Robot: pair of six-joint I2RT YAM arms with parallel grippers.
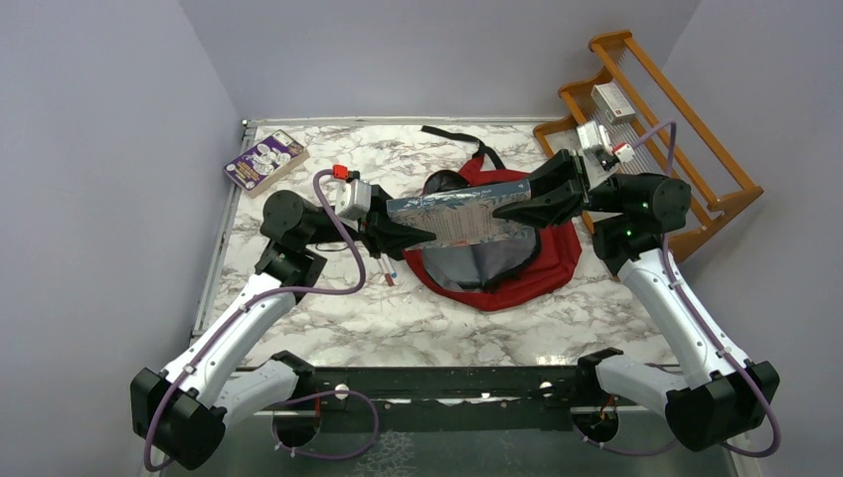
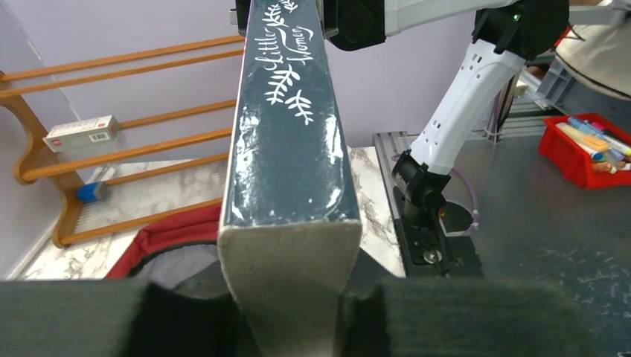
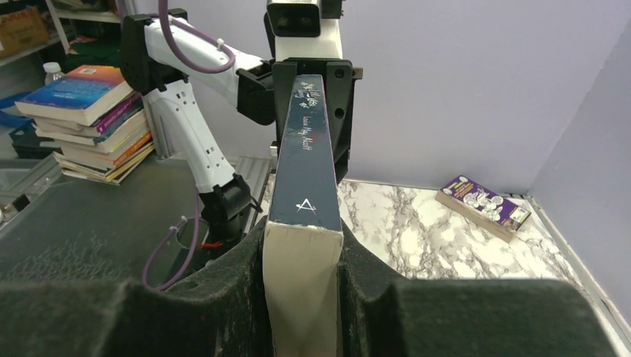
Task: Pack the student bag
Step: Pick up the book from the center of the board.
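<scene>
Left wrist: left gripper (image 2: 289, 316) and right gripper (image 3: 301, 297) clamp book (image 2: 286, 149) lettered "Little Women".

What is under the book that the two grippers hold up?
The open red backpack lies on the table below the book, its grey lining showing. The book covers part of the opening, so any contents there are hidden.

Left arm (image 1: 239, 328) & right arm (image 1: 686, 308): white shells, black joints & bases. Purple cable (image 1: 318, 291) loops along ea. White camera box (image 1: 354, 197) at left wrist w/ red plug (image 1: 341, 172). Green lights (image 1: 646, 206) on right arm's black joint. Screw heads (image 2: 430, 256) on right base. Fingers (image 3: 476, 320) black, fuzzy matte faces.
</scene>
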